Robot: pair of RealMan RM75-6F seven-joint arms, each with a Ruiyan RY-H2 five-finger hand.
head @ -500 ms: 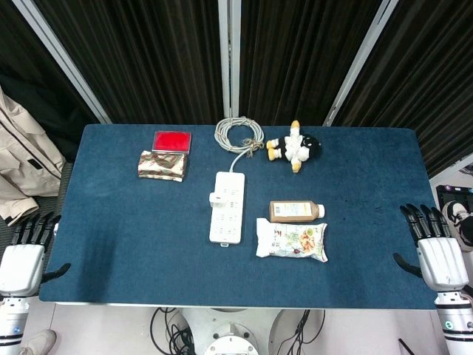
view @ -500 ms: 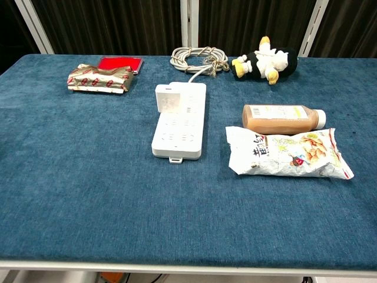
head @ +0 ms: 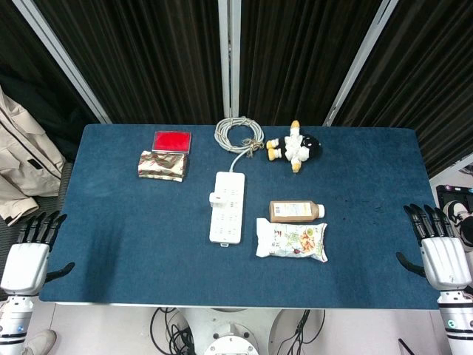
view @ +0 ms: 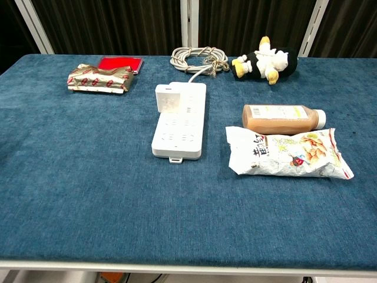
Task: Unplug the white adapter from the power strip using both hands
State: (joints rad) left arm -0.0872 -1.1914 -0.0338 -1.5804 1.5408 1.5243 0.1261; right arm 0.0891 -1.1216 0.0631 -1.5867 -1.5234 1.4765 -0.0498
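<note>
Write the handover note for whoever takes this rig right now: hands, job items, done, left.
Left hand: open, holding nothing, off the table's near-left corner.
Right hand: open, holding nothing, off the near-right corner.
Neither shows in the chest view.
White adapter: plugged into the left side of the power strip, toward its far end. The strip lies mid-table, its cord coiled at the far edge.
Done: nothing; adapter untouched.
Left: bring both hands in, probably steady the strip with one, pull the adapter out with the other.

A blue-clothed table carried a power strip with its white adapter, midway between the left hand and right hand; bottle and snack bag lay nearer the right.
</note>
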